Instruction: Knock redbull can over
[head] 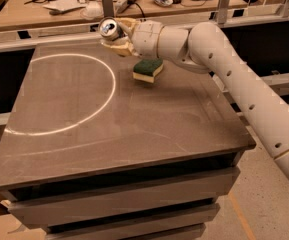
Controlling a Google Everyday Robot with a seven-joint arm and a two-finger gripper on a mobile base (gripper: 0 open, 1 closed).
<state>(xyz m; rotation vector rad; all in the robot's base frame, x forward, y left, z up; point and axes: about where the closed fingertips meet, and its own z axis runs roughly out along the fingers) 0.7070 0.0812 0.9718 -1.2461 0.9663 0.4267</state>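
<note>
Redbull can (pixel 108 28) tilted at far edge of bench (pixel 134 134), gripper (pixel 118 35) holding it; carrying step, we judge. Gripper opening: we cannot tell. Next: let go of it.

Shiny metal redbull can (pixel 109 29), smooth pale plastic gripper (pixel 119 37) around it, matt table (pixel 134 134)

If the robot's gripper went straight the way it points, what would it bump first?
Not the redbull can: it is held in the gripper and would move along with it. What it would bump first is hard to tell; depth is unclear.
</note>
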